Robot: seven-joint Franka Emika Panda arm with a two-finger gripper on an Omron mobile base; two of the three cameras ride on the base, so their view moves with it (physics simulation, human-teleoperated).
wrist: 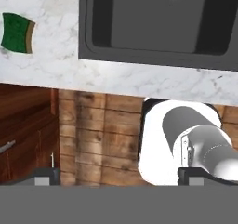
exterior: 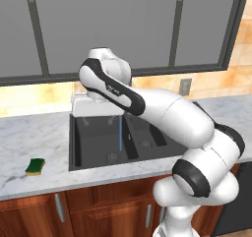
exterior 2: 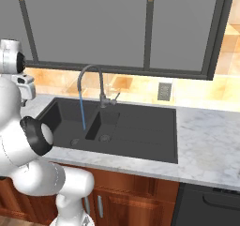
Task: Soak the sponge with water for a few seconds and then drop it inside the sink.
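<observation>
Green-topped, the sponge (exterior: 35,166) lies untouched on the marble counter (exterior: 29,133) left of the sink (exterior: 93,155), while the raised gripper (wrist: 118,174) stands spread and empty.

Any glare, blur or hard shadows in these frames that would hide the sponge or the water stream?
Left base view: flat, even light, the sponge sharp on the marble counter, the water a clear blue line. Right base view: no glare, the sink evenly dark. Hand view: sharp, no motion blur; the basin interior is shaded grey.
</observation>
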